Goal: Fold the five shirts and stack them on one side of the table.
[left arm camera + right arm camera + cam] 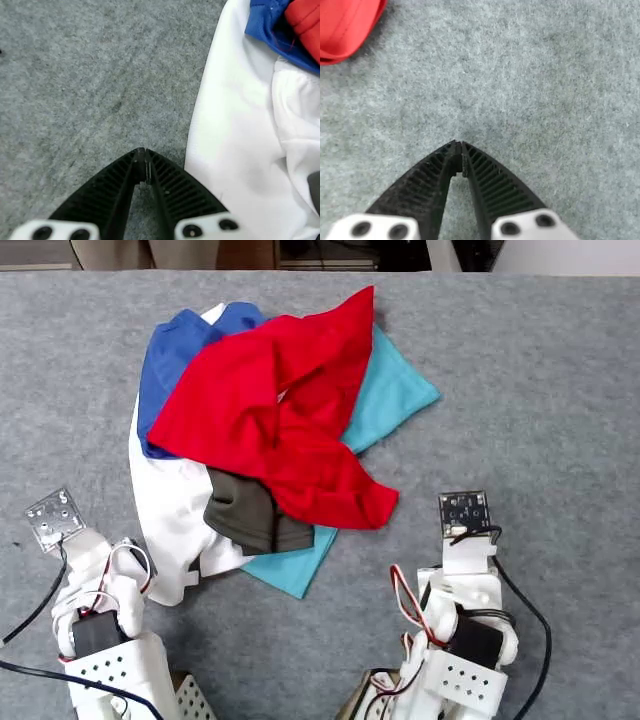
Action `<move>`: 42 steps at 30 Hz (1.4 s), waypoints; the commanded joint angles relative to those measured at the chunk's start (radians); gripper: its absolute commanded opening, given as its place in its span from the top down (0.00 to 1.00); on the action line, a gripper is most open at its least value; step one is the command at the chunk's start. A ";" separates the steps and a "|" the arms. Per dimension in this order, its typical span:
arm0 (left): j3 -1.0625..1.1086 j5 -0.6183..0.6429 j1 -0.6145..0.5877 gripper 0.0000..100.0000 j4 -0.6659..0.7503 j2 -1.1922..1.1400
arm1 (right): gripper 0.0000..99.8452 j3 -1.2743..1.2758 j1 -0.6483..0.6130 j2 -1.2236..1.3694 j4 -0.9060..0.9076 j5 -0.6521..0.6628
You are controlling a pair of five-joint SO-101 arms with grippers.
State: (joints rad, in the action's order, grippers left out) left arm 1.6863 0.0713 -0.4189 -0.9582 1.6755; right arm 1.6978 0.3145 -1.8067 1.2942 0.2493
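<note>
A heap of shirts lies at the table's middle. A red shirt [280,410] is on top, over a teal shirt [385,390], a blue shirt [175,355], a white shirt [170,495] and a dark olive shirt [250,515]. My left gripper [141,152] is shut with nothing in it, over bare felt just beside the white shirt [245,140]; blue [270,30] and red [305,17] cloth show beyond. My right gripper [458,146] is shut and holds nothing, over grey felt, with a red shirt edge [345,27] farther off.
Grey felt [540,390] covers the whole table, with bare room on the right and far left. The left arm [95,610] sits at the near left edge and the right arm [460,620] at the near edge just right of centre. Furniture legs stand beyond the far edge.
</note>
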 commanded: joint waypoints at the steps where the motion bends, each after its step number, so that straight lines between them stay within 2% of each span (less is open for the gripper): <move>1: 0.012 0.002 0.000 0.98 0.009 0.001 | 1.00 -0.007 -0.005 -0.061 0.005 0.008; 42: 0.012 0.005 0.014 0.98 0.009 0.005 | 1.00 -0.007 -0.005 -0.061 0.005 0.008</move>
State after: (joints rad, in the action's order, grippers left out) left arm 1.6863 0.0713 -0.4189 -0.9582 1.6755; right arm 1.6978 0.3145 -1.8067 1.2942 0.2493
